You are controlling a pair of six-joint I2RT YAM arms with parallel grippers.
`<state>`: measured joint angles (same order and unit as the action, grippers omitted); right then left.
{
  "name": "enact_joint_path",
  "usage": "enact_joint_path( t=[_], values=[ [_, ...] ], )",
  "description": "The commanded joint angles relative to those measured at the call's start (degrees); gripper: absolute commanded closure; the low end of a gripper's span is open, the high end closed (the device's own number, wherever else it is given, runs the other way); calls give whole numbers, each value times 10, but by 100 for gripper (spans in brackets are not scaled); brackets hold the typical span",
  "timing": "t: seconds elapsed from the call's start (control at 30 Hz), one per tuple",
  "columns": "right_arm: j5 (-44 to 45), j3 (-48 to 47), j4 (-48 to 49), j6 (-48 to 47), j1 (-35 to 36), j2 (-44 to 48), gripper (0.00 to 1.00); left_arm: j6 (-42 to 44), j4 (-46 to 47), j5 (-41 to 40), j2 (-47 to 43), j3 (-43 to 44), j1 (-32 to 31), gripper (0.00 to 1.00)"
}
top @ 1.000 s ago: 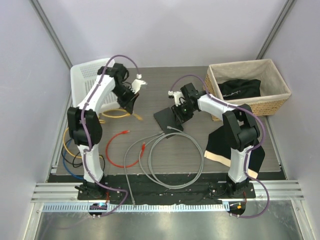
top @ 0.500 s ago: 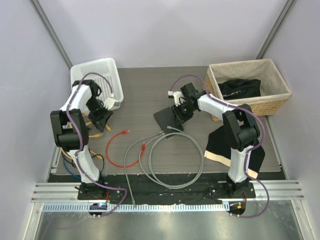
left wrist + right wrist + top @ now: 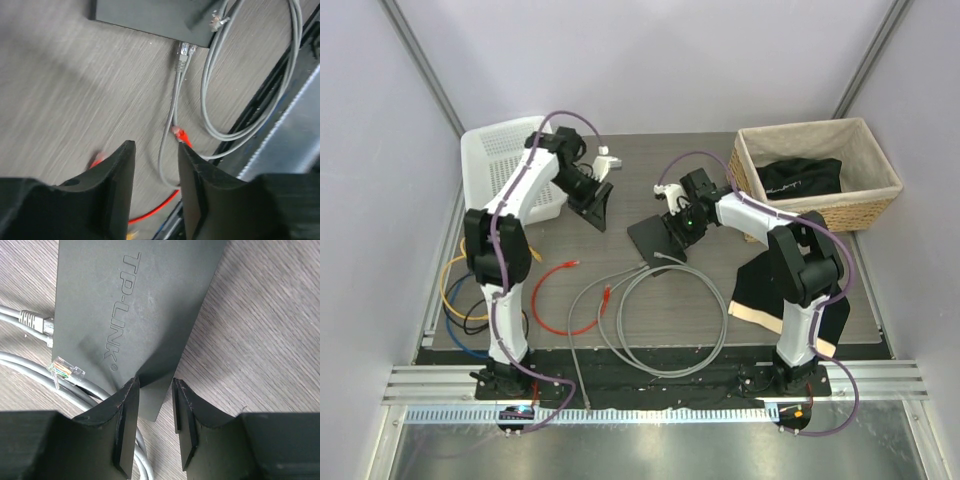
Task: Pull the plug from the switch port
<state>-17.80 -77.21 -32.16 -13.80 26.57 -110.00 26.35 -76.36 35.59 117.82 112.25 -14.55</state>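
Note:
The switch (image 3: 652,238) is a flat matte-black box marked TP-LINK (image 3: 130,305) on the table's middle. A grey plug (image 3: 35,322) sits in a socket on its edge, also seen in the left wrist view (image 3: 183,55). A loose clear plug (image 3: 65,367) lies beside it. My right gripper (image 3: 154,385) is narrowly open, its jaws straddling a corner of the switch, with wood showing beside the right pad. My left gripper (image 3: 156,150) is open and empty, left of the switch in the top view (image 3: 595,205), above bare table near a red plug (image 3: 180,134).
The grey cable coils (image 3: 665,320) toward the near edge. A red cable (image 3: 555,300) lies at left front, with more cables (image 3: 460,300) at the far left. A white basket (image 3: 510,165) stands back left, a wicker basket (image 3: 817,170) back right, and a black-and-cream cloth (image 3: 770,290) beside the right arm.
My left arm swung out to the left by the white basket, then came back toward the switch. The right gripper and the switch have stayed put.

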Motion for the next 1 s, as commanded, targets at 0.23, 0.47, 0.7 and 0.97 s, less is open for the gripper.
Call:
enact_joint_path(
  t=[0.23, 0.47, 0.7, 0.97],
  values=[
    [47, 8, -4, -30, 1, 81, 61, -104, -35, 72, 181, 76, -66, 99],
    [60, 60, -5, -47, -1, 101, 61, -126, 3, 50, 249, 121, -87, 99],
    [71, 79, -17, -54, -4, 117, 61, -161, 62, 58, 300, 205, -110, 99],
    [54, 67, -18, -45, -6, 109, 62, -205, 96, 60, 167, 113, -96, 61]
  ],
)
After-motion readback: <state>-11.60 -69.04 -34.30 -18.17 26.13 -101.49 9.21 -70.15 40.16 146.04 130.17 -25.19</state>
